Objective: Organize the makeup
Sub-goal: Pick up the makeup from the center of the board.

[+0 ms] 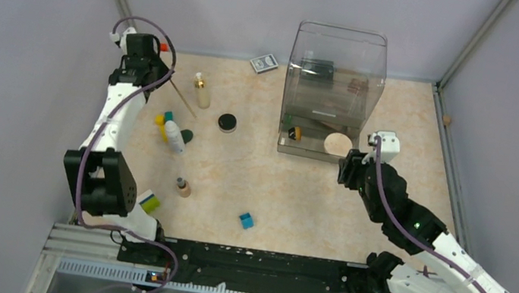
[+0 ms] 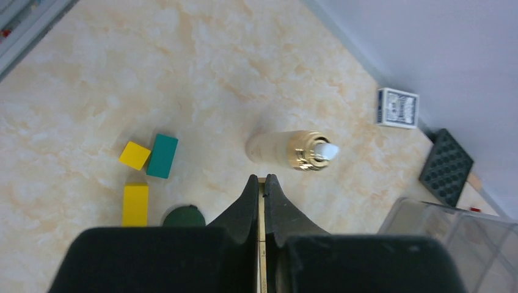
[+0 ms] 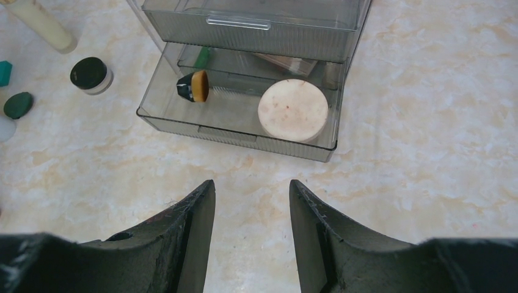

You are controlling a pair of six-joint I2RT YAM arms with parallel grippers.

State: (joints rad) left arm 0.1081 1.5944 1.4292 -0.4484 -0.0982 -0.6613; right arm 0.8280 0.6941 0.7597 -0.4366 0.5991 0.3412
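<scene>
My left gripper (image 1: 162, 76) (image 2: 261, 180) is shut on a thin tan stick (image 1: 185, 100) that points down toward the gold-capped clear bottle (image 1: 202, 91) (image 2: 287, 149) standing just ahead of it. The white bottle (image 1: 174, 137), black round compact (image 1: 227, 122) (image 3: 89, 73) and tan tube (image 1: 182, 187) stand on the table. A beige round disc (image 1: 338, 143) (image 3: 293, 110) and a small brush (image 3: 193, 85) lie in the open bottom drawer of the clear organizer (image 1: 339, 47) (image 3: 238, 131). My right gripper (image 1: 349, 165) (image 3: 251, 186) hovers open and empty just in front of that drawer.
Yellow and teal blocks (image 1: 162, 119) (image 2: 149, 155) and a dark green disc (image 1: 187, 135) (image 2: 182, 215) lie by the white bottle. A blue cube (image 1: 246, 220) sits near the front. The card box (image 1: 263, 63) (image 2: 397, 108) and a dark square palette (image 2: 446, 166) lie at the back.
</scene>
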